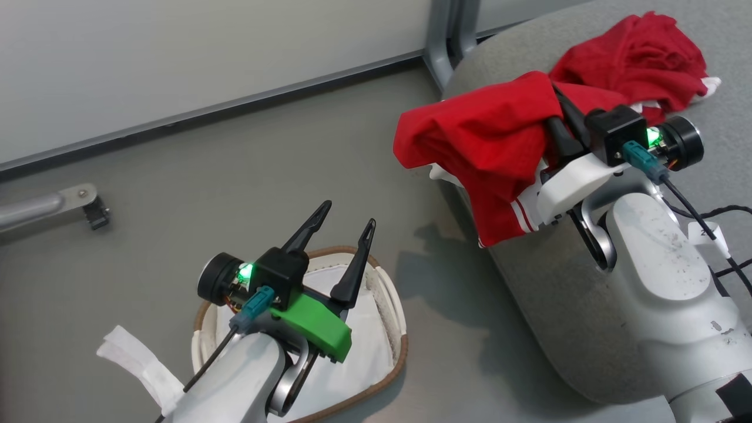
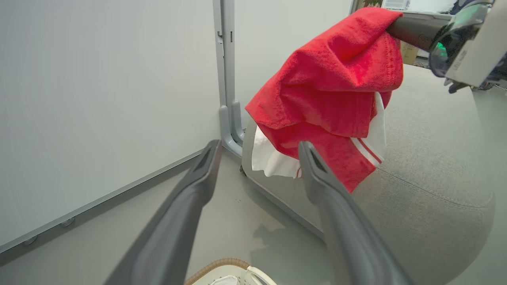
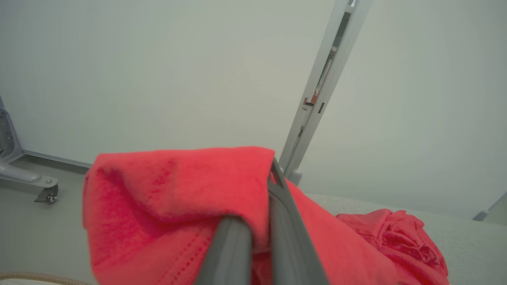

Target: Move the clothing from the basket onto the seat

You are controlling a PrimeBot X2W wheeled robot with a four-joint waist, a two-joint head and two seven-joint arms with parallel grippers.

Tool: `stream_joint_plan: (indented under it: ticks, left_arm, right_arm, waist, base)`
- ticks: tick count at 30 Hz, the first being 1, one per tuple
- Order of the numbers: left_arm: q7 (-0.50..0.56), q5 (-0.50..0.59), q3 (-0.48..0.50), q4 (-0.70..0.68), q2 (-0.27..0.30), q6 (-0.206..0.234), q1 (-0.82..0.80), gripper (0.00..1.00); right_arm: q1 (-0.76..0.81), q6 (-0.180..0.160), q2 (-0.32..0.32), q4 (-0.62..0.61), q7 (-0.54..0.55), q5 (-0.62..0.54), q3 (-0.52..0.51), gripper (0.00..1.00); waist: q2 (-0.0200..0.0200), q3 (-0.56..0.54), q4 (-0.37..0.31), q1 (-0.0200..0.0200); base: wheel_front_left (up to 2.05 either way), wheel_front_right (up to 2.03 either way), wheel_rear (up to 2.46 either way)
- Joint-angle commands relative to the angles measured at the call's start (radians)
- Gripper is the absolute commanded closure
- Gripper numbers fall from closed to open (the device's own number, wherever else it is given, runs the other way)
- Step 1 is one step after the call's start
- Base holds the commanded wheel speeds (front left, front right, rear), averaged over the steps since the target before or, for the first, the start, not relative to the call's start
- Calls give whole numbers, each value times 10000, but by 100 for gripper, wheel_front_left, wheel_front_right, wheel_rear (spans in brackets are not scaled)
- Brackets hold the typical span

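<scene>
My right claw is pinched shut on a fold of one red garment. It hangs over the edge of the seat at two o'clock in my head view, with the striped hem trailing down the cushion's side. I judge I'm holding it high so it clears that edge before I let go. The other garment lies bunched on the seat at one o'clock. My right arm reaches forward over the cushion. My left claw is wide open and empty above the basket at seven o'clock, fingers pointing to twelve.
</scene>
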Motion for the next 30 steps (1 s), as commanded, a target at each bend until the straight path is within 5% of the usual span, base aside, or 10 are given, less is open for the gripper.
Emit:
stream_joint_plan:
  ticks: [1,9,15,23,30]
  left_arm:
    - [28,80,-63,-71,29,-2,-224,0]
    - [416,428,-339,-454,253,65,-550,0]
    - [595,539,-450,-609,388,71,-685,0]
    - [587,474,-564,-615,333,124,-616,0]
    - [506,416,-667,-606,244,170,-413,0]
  right_arm:
    - [223,-13,-65,-127,-23,-72,-107,100]
    - [633,-14,191,-469,-23,-84,-469,100]
    - [736,-14,364,-635,-23,-178,-670,100]
    - [-448,-14,-146,-505,-23,-535,-561,100]
    - [-2638,-14,-1666,50,331,-726,-804,100]
  waist:
    - [-1,717,-1149,0]
    - [-1,1497,-2239,0]
    - [-1,1844,-2406,0]
    - [-1,1995,-1719,0]
    - [-1,2185,-713,0]
  base:
    - [0,0,0]
    - [0,0,0]
    - [0,0,0]
    - [0,0,0]
    - [0,0,0]
